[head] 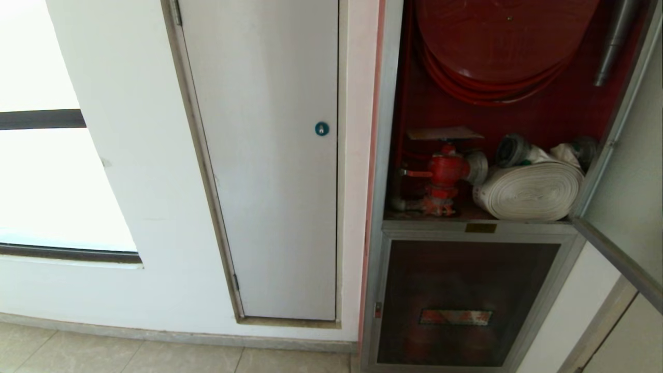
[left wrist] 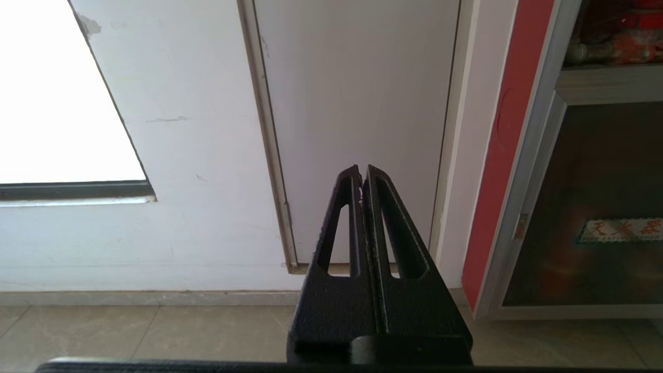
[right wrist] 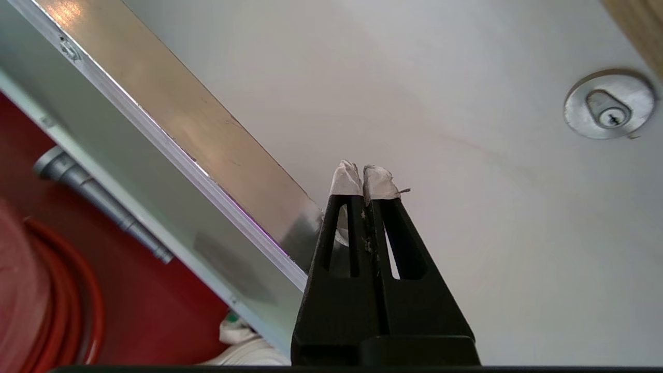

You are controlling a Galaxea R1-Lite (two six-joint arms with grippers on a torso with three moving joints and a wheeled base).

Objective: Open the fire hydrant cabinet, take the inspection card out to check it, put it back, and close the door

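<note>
The fire hydrant cabinet (head: 518, 119) stands open, showing its red interior, red hose reel (head: 497, 46), red valve (head: 445, 173) and white rolled hose (head: 531, 189). The door (head: 629, 202) is swung out to the right. A flat pale sheet (head: 444, 133) lies above the valve; I cannot tell whether it is the inspection card. My right gripper (right wrist: 364, 178), with white-taped tips, is shut and empty. It sits beside the door's shiny metal frame edge (right wrist: 181, 129), with the reel (right wrist: 31, 290) off to one side. My left gripper (left wrist: 361, 173) is shut and parked low, away from the cabinet. Neither arm shows in the head view.
A grey-white panel door (head: 269, 155) with a blue round lock (head: 321, 128) is left of the cabinet. Below the open compartment is a smaller glass door with a red label (head: 456, 316). A round silver keyhole (right wrist: 610, 105) sits on the pale surface behind the right gripper.
</note>
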